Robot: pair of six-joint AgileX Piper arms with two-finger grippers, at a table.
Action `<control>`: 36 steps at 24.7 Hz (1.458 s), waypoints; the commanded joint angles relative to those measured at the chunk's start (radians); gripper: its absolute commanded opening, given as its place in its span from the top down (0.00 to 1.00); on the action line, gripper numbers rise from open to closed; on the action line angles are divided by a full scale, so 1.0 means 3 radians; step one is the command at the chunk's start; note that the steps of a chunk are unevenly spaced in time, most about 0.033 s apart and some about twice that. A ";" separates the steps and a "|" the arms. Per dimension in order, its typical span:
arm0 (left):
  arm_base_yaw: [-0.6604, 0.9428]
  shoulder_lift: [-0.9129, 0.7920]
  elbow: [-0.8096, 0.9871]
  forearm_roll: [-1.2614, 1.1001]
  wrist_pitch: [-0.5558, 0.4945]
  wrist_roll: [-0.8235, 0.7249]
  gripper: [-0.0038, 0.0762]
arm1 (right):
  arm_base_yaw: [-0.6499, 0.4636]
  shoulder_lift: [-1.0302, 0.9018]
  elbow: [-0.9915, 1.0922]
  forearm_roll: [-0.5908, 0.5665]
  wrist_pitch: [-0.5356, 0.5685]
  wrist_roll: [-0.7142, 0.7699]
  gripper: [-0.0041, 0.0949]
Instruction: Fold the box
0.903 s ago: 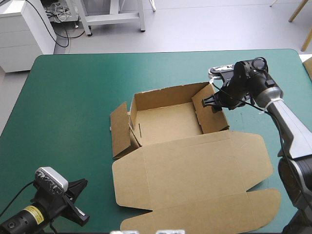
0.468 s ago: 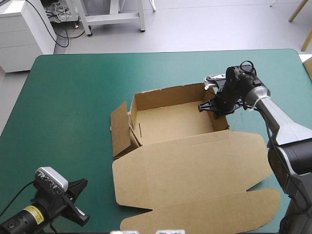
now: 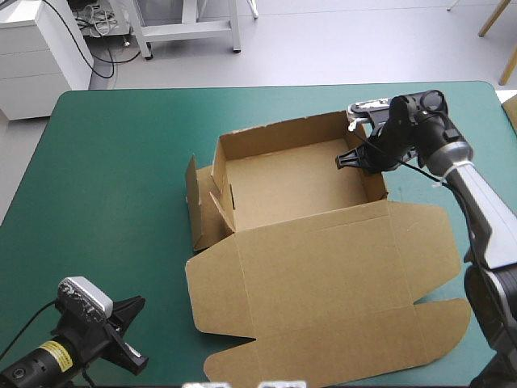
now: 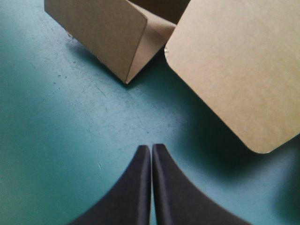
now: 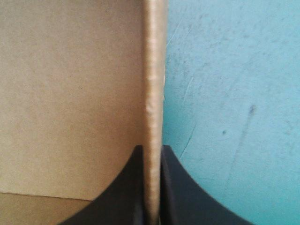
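The brown box (image 3: 291,190) sits mid-table as an open tray with far, left and right walls raised. Its lid (image 3: 323,283) lies flat toward the near edge. My right gripper (image 3: 355,159) is at the tray's right wall, near its far corner. In the right wrist view the fingers (image 5: 151,150) are shut on that wall's upright edge (image 5: 154,70), one inside the tray and one outside. My left gripper (image 3: 133,323) rests near the table's front left corner, shut and holding nothing (image 4: 151,147). Ahead of it are the left flap (image 4: 103,33) and a rounded lid corner (image 4: 234,65).
A loose side flap (image 3: 198,214) leans outward at the tray's left. Bare teal-green cover (image 3: 113,178) stretches across the table's left half and along the far edge. White furniture stands beyond the table's far left corner.
The right gripper closed on the tray's right wall, which earlier leaned inward and now stands up. The whole box shifted slightly right and away. The left arm has not moved.
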 commanded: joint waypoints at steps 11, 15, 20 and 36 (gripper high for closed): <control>0.0005 0.0044 -0.0093 -0.0045 -0.0232 0.0003 0.58 | -0.0003 -0.1494 -0.0122 -0.0394 -0.0047 0.0056 0.98; 0.0005 0.0044 -0.0093 -0.0097 -0.0298 -0.0004 0.43 | -0.0003 -0.1621 -0.0122 -0.0460 -0.0047 0.0116 0.98; 0.0005 0.0081 -0.0108 -0.0289 -0.0505 -0.0062 0.43 | -0.0003 -0.1627 -0.0122 -0.0439 -0.0047 0.0116 0.98; 0.0005 0.1560 -0.1187 0.0622 -0.0415 -0.0765 0.43 | -0.0003 -0.1627 -0.0122 -0.0413 -0.0047 -0.0012 0.98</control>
